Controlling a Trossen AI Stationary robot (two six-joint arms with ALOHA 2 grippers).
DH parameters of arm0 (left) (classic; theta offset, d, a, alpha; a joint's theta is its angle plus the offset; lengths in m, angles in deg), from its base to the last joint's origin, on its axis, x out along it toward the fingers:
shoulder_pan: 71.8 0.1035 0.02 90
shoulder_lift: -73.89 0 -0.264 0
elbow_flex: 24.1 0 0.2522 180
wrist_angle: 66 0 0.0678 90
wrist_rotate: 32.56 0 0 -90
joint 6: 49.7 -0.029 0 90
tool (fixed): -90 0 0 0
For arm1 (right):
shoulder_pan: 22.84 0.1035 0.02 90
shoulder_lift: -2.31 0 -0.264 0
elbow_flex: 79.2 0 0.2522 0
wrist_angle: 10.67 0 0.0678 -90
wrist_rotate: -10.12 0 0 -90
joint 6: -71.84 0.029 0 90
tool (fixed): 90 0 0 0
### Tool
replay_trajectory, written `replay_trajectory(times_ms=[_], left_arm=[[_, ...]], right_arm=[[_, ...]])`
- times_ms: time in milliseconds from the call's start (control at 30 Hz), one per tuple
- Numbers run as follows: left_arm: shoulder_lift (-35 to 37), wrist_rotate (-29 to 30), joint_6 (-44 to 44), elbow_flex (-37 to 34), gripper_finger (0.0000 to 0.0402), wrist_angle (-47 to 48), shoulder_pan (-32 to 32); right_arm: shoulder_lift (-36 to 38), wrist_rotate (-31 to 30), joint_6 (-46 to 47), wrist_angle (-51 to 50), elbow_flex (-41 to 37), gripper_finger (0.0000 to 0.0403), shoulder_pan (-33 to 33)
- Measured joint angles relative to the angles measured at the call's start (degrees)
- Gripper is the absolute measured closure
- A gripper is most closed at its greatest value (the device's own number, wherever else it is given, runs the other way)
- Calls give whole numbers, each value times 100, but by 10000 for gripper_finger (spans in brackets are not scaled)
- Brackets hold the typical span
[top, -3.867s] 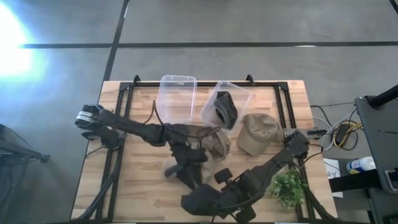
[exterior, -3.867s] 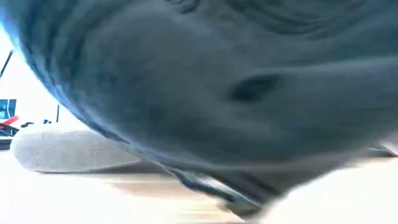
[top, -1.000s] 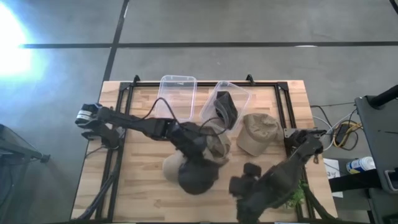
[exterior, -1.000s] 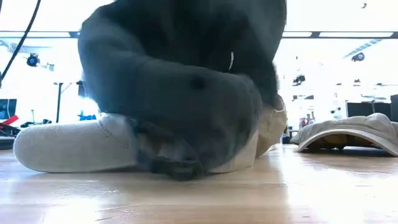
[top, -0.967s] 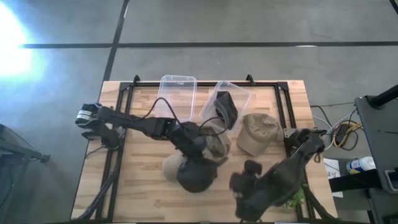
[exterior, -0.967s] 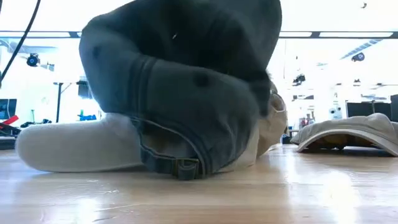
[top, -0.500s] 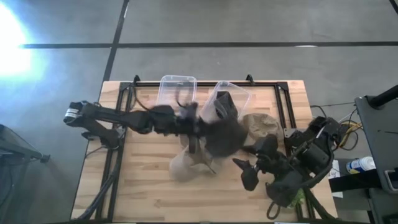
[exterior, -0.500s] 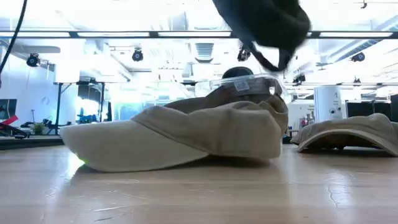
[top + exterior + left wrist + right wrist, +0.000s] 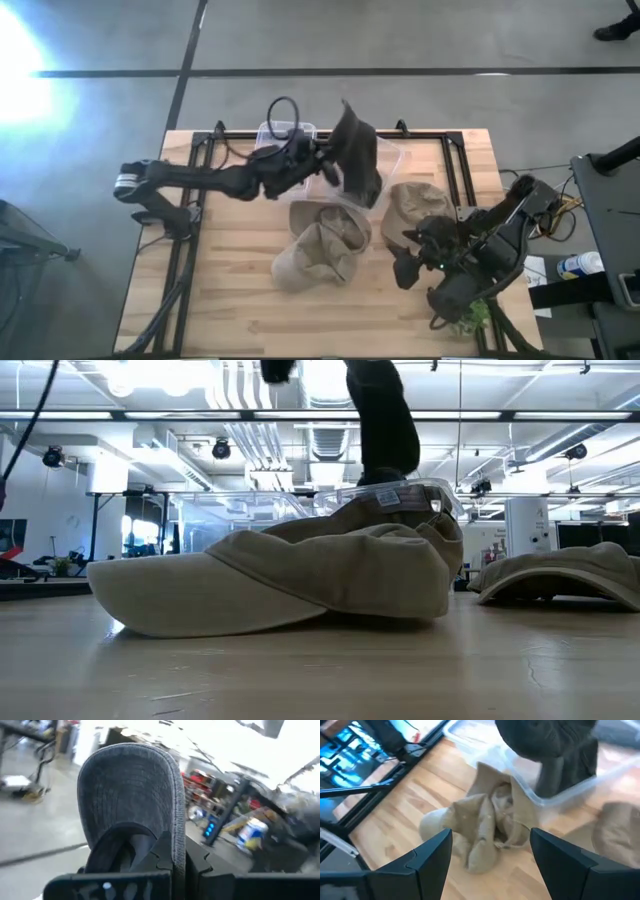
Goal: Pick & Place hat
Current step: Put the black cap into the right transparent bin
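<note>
The left gripper (image 9: 322, 163) is clamped on a dark hat (image 9: 356, 152) and holds it up in the air, over the right one of two clear bins. The left bin (image 9: 283, 160) sits at about 11 o'clock on the table (image 9: 230, 270), partly under the arm. The right bin (image 9: 392, 160) is at 12 o'clock, and another dark hat (image 9: 362, 185) lies inside it. A tan hat (image 9: 322, 245) lies crumpled in the middle of the table, touching the right bin's near edge. A second tan hat (image 9: 413, 206) rests at 3 o'clock. The right gripper (image 9: 408, 262) hovers near 4 o'clock with its fingers wide apart and nothing in them. Bare wood is open at 8 o'clock.
</note>
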Motion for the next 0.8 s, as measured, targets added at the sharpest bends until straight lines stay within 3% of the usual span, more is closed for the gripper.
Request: replay_trajectory(times_ms=[367, 500, 633, 800], left_arm=[[-1414, 16, 1169, 454, 394, -244, 580], [-1781, -16, 1673, 442, 393, -991, 569], [-1749, -30, 1249, 584, 395, -1771, 589], [-1678, -79, 569, 919, 396, -1346, 664]], right_arm=[[320, 228, 820, 5, -706, 140, 195], [325, 405, 808, 5, -794, 140, 199], [321, 418, 823, 2, -815, 140, 263], [322, 402, 750, 3, -796, 140, 298]])
